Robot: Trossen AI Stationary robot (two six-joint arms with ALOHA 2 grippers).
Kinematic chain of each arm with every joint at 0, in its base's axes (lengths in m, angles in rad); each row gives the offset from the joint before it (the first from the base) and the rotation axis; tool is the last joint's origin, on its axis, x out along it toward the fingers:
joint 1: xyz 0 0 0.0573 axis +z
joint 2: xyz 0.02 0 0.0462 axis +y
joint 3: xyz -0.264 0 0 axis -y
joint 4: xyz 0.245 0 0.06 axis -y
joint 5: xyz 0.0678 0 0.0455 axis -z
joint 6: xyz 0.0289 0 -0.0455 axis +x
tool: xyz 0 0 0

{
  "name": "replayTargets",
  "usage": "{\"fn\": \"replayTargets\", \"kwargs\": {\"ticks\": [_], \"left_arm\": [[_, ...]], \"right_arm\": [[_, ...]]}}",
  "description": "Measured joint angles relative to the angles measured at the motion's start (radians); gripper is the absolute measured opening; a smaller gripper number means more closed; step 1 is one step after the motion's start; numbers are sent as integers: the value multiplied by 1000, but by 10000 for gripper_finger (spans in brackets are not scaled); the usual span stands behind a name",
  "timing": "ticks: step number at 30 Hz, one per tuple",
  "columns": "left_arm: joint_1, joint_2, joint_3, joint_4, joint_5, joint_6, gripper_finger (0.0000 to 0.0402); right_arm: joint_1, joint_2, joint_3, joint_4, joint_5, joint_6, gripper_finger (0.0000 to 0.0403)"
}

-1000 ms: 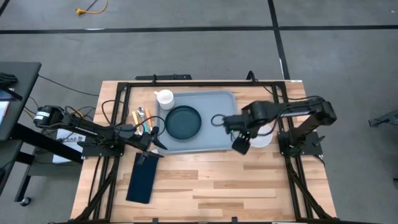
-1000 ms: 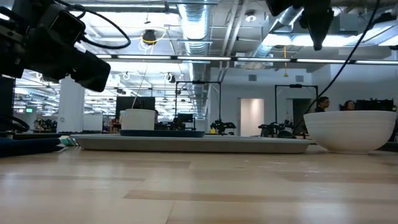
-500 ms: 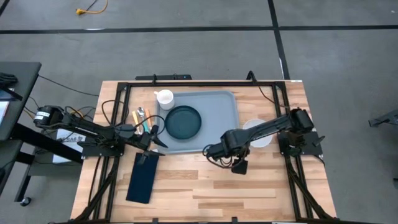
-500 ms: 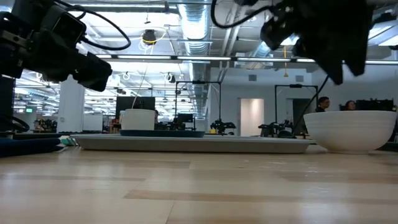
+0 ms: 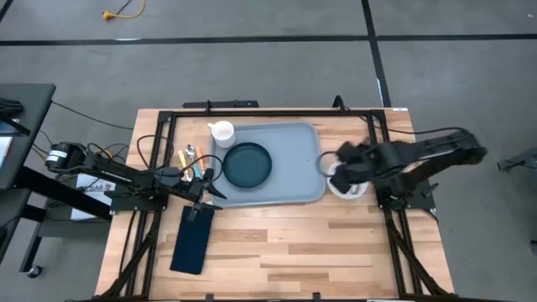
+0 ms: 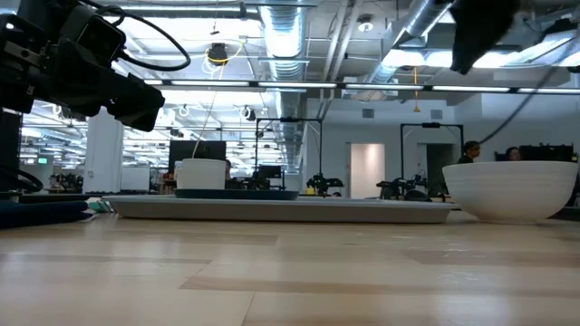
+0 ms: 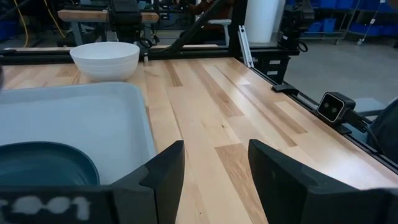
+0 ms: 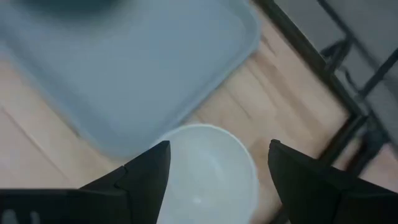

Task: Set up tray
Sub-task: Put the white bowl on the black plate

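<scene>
Tray: we see the tray (image 5: 277, 164) lying flat on the tabletop (image 5: 277, 243), toward the far side, between the two arms.
On the tray: a plate (image 5: 247, 164) sits on its left half, a cup at its far left corner.
Beside the tray: a bowl (image 5: 346, 183) just off its right edge.
Right claw (image 5: 342, 170): we see it above the bowl, fingers spread wide, holding nothing.
Left claw (image 5: 211, 186): near the tray's left front corner, fingers parted, empty.
</scene>
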Motion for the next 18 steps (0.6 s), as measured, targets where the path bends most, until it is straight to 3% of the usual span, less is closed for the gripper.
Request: {"fn": "replayTargets", "kwargs": {"ticks": [3, 8, 18], "left_arm": [[0, 0, 0, 0, 0, 0, 167], [0, 0, 0, 1, -12, 0, 167], [0, 0, 0, 1, -29, 0, 167]], "right_arm": [[19, -142, -119, 88, -3, 139, 260], [70, -275, -267, 215, -61, 177, 260], [92, -221, -348, 270, -117, 126, 260]]}}
